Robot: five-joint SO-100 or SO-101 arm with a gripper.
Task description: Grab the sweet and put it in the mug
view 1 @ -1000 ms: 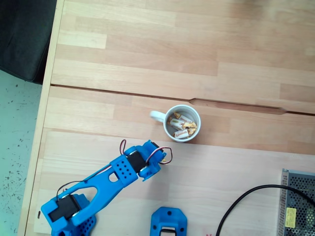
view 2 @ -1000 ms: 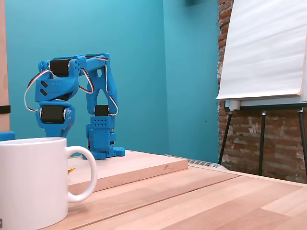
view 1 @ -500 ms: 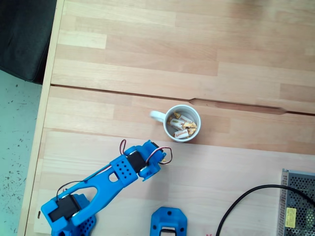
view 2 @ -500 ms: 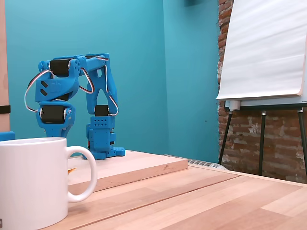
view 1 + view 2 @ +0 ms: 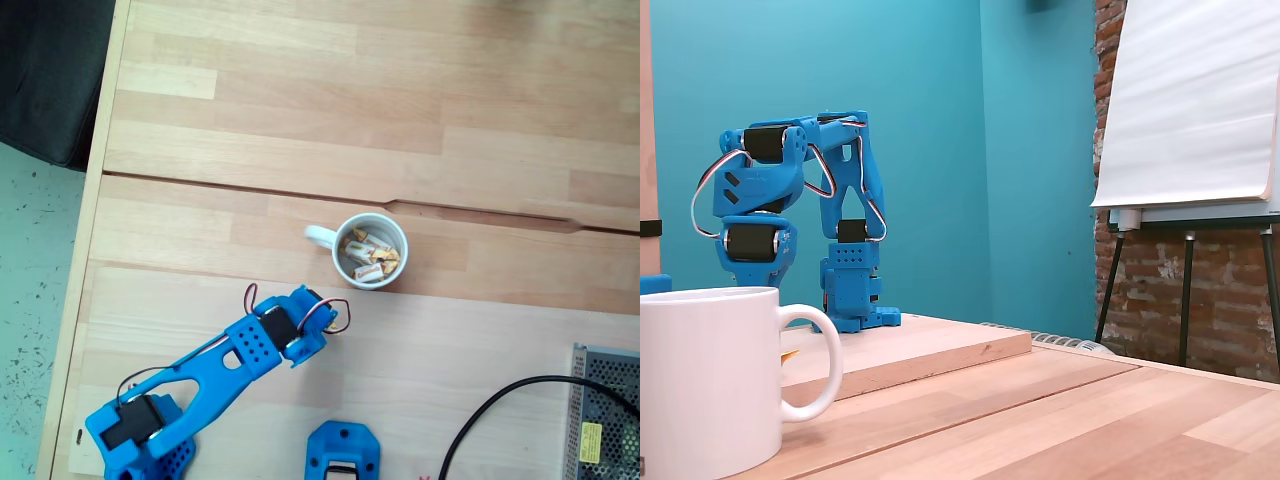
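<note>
A white mug (image 5: 370, 248) stands on the wooden table, its handle to the left in the top fixed view. Several wrapped sweets (image 5: 368, 258), white with golden ends, lie inside it. In the side fixed view the mug (image 5: 705, 380) fills the lower left corner. A small orange tip (image 5: 788, 353) pokes out behind its handle; I cannot tell what it is. The blue arm (image 5: 230, 360) is reached out towards the mug, with its wrist (image 5: 752, 240) low behind the mug. The gripper's fingers are hidden under the wrist and behind the mug.
A raised wooden board (image 5: 920, 350) carries the arm's base (image 5: 852, 295). A second blue part (image 5: 342, 452), a black cable (image 5: 500, 410) and a metal box (image 5: 605, 415) sit at the bottom of the top view. An easel (image 5: 1190, 200) stands at the right.
The arm has shifted only very slightly. The mug and the sweets in it have not moved.
</note>
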